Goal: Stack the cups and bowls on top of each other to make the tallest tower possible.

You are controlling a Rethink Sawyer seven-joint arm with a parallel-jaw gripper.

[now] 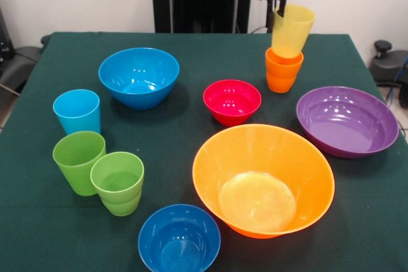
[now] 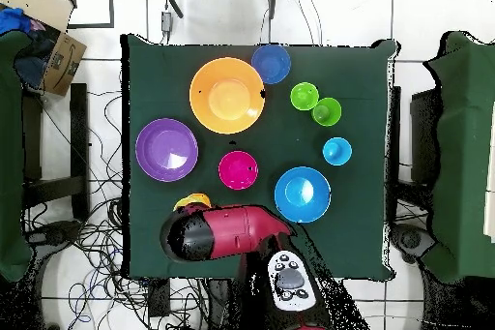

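1. Yellow cup (image 1: 292, 30): tilted, held above the table by the gripper (image 1: 278, 12), which is clenched on its rim; its base sits at the mouth of the orange cup (image 1: 283, 70).
2. Red bowl (image 1: 232, 101): centre, beside the large orange bowl (image 1: 263, 179).
3. Purple bowl (image 1: 347, 121): just beside the orange cup.
4. Two blue bowls (image 1: 139, 76) (image 1: 179, 239), light blue cup (image 1: 77, 111), two green cups (image 1: 78, 161) (image 1: 118, 182): standing on the green tablecloth (image 1: 38, 234).

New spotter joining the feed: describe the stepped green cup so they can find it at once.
In the front view, start at the big orange bowl and look left past the small blue bowl. Two lime cups touch there; the stepped green cup is the nearer, shorter one, ridged round its lower body, unlike the smooth green cup.
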